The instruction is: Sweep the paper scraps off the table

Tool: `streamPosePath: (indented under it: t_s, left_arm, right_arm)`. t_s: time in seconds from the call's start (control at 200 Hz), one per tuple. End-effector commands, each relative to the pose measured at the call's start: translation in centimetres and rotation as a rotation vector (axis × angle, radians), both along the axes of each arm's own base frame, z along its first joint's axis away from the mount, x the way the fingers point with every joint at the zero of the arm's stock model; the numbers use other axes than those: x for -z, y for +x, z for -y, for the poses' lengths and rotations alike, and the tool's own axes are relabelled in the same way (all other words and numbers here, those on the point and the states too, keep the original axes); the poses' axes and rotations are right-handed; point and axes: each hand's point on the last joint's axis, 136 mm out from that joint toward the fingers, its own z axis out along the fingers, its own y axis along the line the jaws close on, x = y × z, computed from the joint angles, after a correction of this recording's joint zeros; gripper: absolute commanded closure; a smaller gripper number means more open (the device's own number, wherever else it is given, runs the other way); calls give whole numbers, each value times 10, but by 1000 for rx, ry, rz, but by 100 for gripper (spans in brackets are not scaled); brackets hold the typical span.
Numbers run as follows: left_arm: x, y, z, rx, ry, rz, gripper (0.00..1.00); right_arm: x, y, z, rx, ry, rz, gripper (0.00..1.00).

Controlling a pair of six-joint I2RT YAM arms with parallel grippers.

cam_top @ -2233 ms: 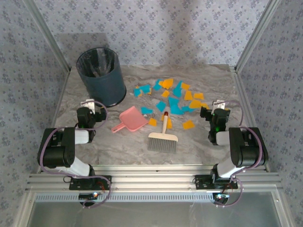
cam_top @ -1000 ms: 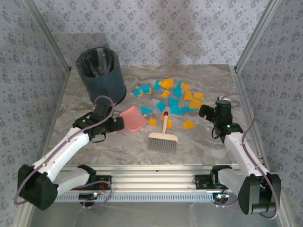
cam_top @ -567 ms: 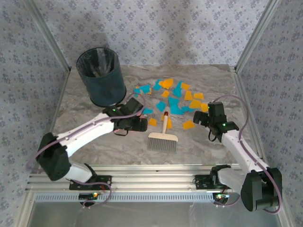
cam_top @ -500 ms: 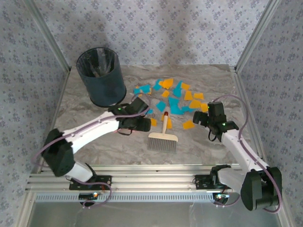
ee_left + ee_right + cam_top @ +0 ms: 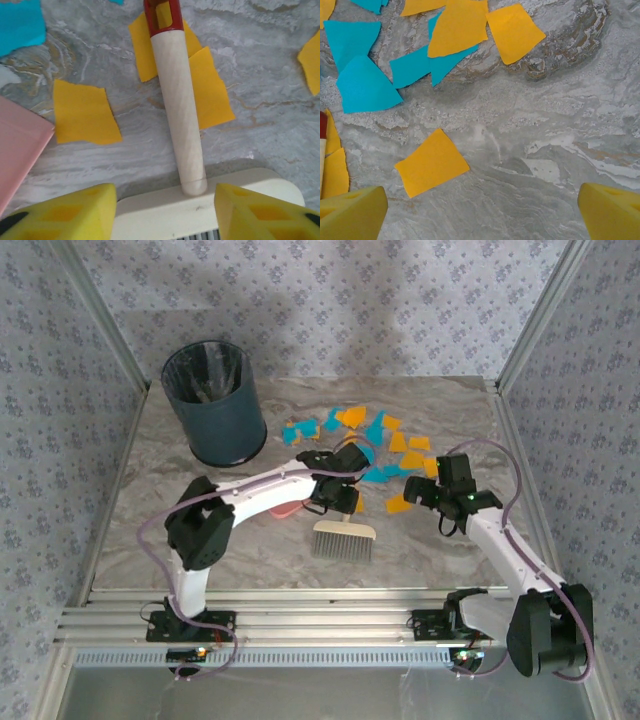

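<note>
On the bench, the left arm has just reached far across. A moment ago it was over by the pink dustpan. Now its end sits right over the handle of the little brush.

The left jaws were wide a second ago and are coming together. In the left wrist view the two yellow pads stand on each side of the wooden handle, low down where it joins the brush head. There is a gap on both sides, so the left jaws are spread and not pinching the handle yet. I think the brush is about to be picked up, which has to happen before any sweeping.

The paper scraps, blue and yellow, lie where they were, in a bunch at the middle back of the bench. A few yellow ones poke out from under the handle. None are in the dustpan, so the cleaning has not really begun.

The left arm is stretched out long and low, bent at the elbow, pointing to the right. The right arm is almost still. It leans in over the right side of the scraps, looking down at one yellow scrap. The right jaws are spread as wide as they go and hold nothing.
</note>
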Motion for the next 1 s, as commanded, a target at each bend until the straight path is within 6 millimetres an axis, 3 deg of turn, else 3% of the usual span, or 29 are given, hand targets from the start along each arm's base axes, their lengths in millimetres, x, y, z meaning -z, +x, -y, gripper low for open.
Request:
streamPosePath:
  t_s: [0.0,0.16,0.59,0.994]
  left_arm:
    - [1,1,8,35,12,-17,52]
    - [17,3,18,42,19,-55,59]
    - [46,2,23,24,49,-111,60]
    - [64,-10,14,22,122,-150,61]
  right_arm:
    - [-9,-2,2,21,23,8,0]
    - [-7,-5,6,35,21,1,0]
    - [-5,-11,10,46,33,-2,0]
    - [3,-12,11,52,32,-20,0]
